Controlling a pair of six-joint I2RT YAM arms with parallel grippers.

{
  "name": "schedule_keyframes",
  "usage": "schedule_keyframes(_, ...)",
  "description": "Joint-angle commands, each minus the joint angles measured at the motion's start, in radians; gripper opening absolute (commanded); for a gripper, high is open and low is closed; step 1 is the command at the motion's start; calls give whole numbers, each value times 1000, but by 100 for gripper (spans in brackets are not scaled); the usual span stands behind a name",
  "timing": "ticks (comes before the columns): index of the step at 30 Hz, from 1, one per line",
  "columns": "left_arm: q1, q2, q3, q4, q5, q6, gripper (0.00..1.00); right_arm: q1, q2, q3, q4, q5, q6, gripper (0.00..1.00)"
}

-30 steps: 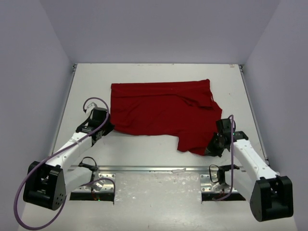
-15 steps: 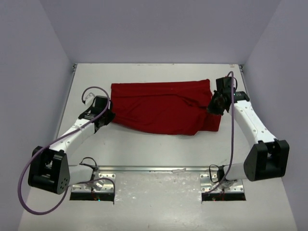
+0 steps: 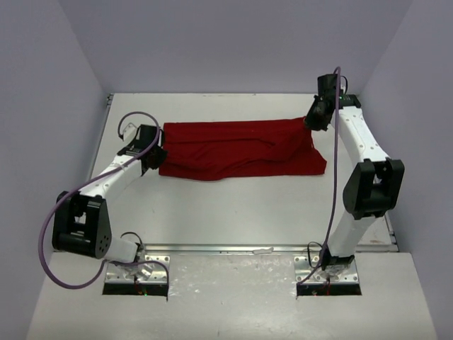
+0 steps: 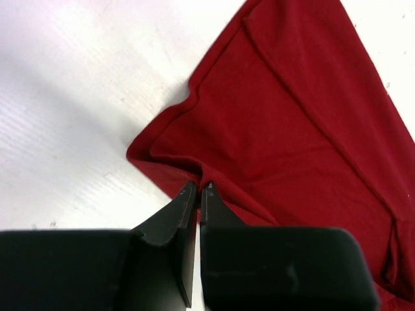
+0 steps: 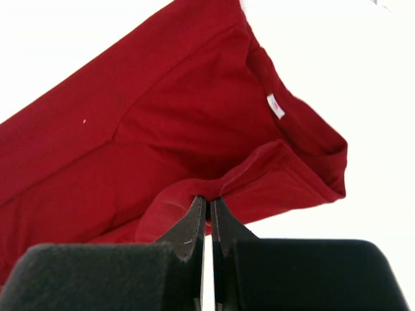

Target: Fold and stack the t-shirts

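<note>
Shirt: a plain deep-red shirt [image 3: 241, 149] lies on the far half of the white table [image 3: 233, 212], spread as a long band from left to right, doubled over on itself.
Shirt edges: the far edge runs fairly straight; the near edge is uneven, and the right end bulges toward the near side.
Left gripper: the left gripper [image 3: 158, 154] sits at the shirt's left end, low at the table; its fingers are pressed together, pinching the hem at the corner of the cloth.
Right gripper: the right gripper [image 3: 312, 122] is at the shirt's far right corner, its arm reaching far across the table; its fingers are closed tight on a raised fold of the cloth.
Label: a small white label [image 5: 275, 105] shows inside the neck opening in the right wrist view.
</note>
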Motion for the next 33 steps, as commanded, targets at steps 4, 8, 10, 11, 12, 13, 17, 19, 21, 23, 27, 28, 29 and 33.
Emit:
schedule_keyframes(4, 30, 130, 120, 33, -7, 18, 0, -44, 131, 171, -19, -40, -38, 1)
schedule_keyframes(8, 44, 199, 167, 24, -13, 13, 0, -44, 223, 294, -46, -59, -66, 1)
schedule_keyframes(10, 50, 231, 187, 23, -6, 9, 0, -44, 264, 346, -51, -66, -75, 1)
schedule_keyframes(11, 50, 242, 192, 26, -7, 7, 0, -44, 278, 363, -52, -74, -76, 1)
schedule_keyframes(12, 50, 249, 206, 27, -12, 9, 0, -44, 295, 400, -62, -79, -78, 1)
schedule_keyframes(13, 51, 272, 215, 26, -16, 9, 0, -44, 312, 417, -66, -88, -81, 1)
schedule_keyframes(17, 60, 341, 270, 32, -10, 33, 0, -45, 389, 454, -72, -102, -87, 1)
schedule_keyframes(19, 62, 381, 313, 17, -15, 41, 0, -45, 398, 458, -60, -102, -83, 1)
schedule_keyframes(21, 65, 397, 332, 24, -18, 41, 0, -45, 406, 460, -46, -97, -81, 1)
schedule_keyframes(23, 67, 415, 344, 24, -20, 44, 1, -45, 419, 475, -46, -96, -81, 1)
schedule_keyframes(27, 76, 467, 390, 13, -21, 46, 0, -48, 478, 532, -52, -93, -87, 1)
schedule_keyframes(28, 79, 476, 398, 12, -18, 46, 0, -50, 487, 546, -59, -93, -87, 1)
schedule_keyframes(29, 80, 492, 405, 6, -18, 42, 0, -51, 501, 564, -69, -93, -84, 1)
schedule_keyframes(33, 86, 493, 399, 24, -10, 44, 0, -51, 470, 532, -39, -97, -78, 1)
